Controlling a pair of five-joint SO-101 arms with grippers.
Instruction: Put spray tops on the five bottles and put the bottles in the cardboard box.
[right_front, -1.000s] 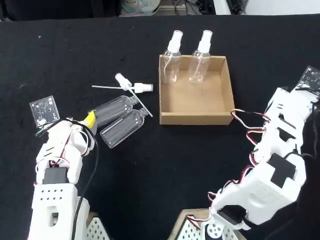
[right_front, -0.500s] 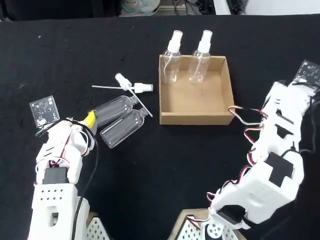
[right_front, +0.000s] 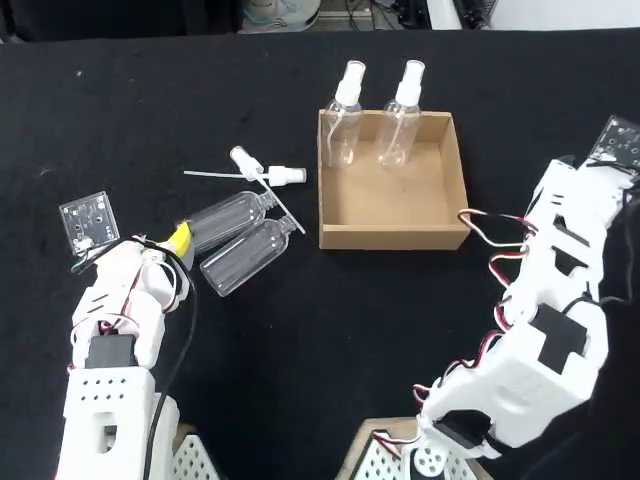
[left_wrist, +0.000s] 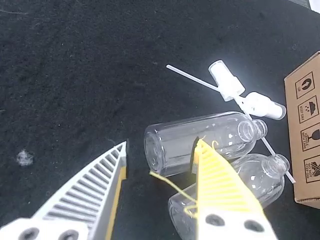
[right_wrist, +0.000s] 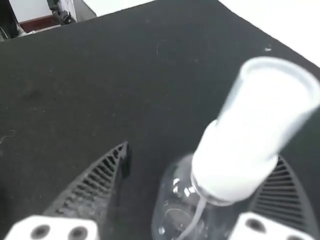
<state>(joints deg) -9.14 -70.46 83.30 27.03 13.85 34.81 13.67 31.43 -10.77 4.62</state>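
Quick rundown. The box (right_front: 393, 238) sits about mid-worktop (right_front: 150, 80). A capped bottle (right_front: 343, 135) and its twin (right_front: 399, 135) stand upright inside it, side by side against the far wall.

Left of the box, an open bottle (right_front: 228, 214) and a second open bottle (right_front: 248, 257) lie on their sides with their necks pointing toward the box. They're right next to each other and look like they're touching, with the second one nearer the arms.

Just past them are two loose spray tops, one (right_front: 245, 160) farther from the box and the other (right_front: 287, 175) nearer it. They're pretty much nose to nose. The tube of one sticks out away from the box, and the other's runs down past the bottle necks.

The left claw (left_wrist: 160, 145) is about half open and has nothing in it. It hangs over the base ends of the two open bottles. From its own camera the yellow finger (left_wrist: 220, 190) overlaps both, and the white finger (left_wrist: 100, 195) is out over bare worktop. Can't tell if the yellow one actually touches the plastic.

The right arm (right_front: 560, 260) is over by the right edge of the worktop, well to the side of the box. A third capped bottle (right_wrist: 172, 212) sits inside the right claw (right_wrist: 202, 155), white sprayer pointing up at the wrist camera. Honestly can't tell whether that claw is clamped on it or just loosely around it, since some worktop shows on one side of the bottle.
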